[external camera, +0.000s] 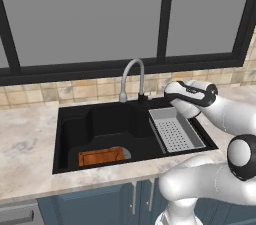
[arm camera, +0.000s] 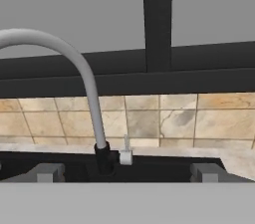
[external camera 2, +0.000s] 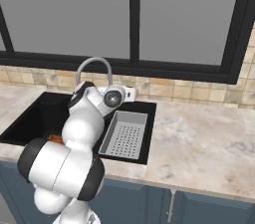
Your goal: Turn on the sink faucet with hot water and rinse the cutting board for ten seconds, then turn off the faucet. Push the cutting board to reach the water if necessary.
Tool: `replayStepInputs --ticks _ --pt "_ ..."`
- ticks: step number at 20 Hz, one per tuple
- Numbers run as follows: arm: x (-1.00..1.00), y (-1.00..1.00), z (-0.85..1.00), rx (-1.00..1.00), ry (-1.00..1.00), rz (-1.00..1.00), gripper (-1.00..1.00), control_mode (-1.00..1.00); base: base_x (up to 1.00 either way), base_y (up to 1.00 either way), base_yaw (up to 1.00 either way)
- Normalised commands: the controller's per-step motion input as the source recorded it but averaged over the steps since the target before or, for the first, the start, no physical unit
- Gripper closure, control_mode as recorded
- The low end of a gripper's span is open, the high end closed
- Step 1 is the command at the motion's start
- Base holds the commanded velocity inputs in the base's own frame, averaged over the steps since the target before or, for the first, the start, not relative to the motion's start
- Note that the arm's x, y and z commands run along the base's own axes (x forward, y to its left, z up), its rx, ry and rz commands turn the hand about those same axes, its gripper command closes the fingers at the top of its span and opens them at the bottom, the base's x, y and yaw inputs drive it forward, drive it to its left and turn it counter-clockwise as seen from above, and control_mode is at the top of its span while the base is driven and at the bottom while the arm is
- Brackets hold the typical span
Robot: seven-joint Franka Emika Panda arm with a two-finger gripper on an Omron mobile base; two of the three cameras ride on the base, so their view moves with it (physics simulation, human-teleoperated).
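Observation:
The sink faucet (external camera: 133, 74) arches over the back rim of the black sink (external camera: 75, 124). No water runs from its spout. The cutting board (external camera: 101, 156) lies flat on the basin floor at the front left, its right end about in line with the spout's end. My gripper (arm camera: 127, 173) is open and holds nothing. It hovers just in front of the faucet's black base (arm camera: 103, 159) and small handle (arm camera: 125, 154), without touching them. In the left base view my hand (external camera: 190, 96) hangs right of the faucet, above the sink's back right. In the right base view the faucet (external camera 2: 92, 65) rises behind my arm, and a sliver of the board (external camera 2: 56, 139) shows.
A grey perforated drainer tray (external camera: 175, 130) fills the right part of the sink. A tiled backsplash (arm camera: 164, 121) and dark window frame (arm camera: 157, 19) stand close behind the faucet. A marble counter (external camera 2: 199, 138) stretches to the right and to the left (external camera: 25, 139).

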Motion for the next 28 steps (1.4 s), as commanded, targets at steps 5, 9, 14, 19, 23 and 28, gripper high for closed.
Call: replayStepInputs --ticks 5,9,14,19,23,28 --pt "0.19 0.00 0.00 0.00 0.00 0.00 -1.00 -1.00 0.00 0.00 0.00" --pt "0.10 0.00 0.00 0.00 0.00 0.00 -1.00 -1.00 0.00 0.00 0.00" --pt "0.06 0.00 -0.03 0.00 0.00 0.00 -1.00 -1.00 0.00 0.00 0.00" --pt "0.06 0.00 -0.04 0.00 0.00 0.00 -1.00 -1.00 0.00 0.00 0.00" --pt "0.06 0.00 -0.04 0.00 0.00 0.00 -1.00 -1.00 0.00 0.00 0.00" --pt "0.00 0.00 -0.07 0.00 0.00 0.00 -1.00 -1.00 0.00 0.00 0.00"
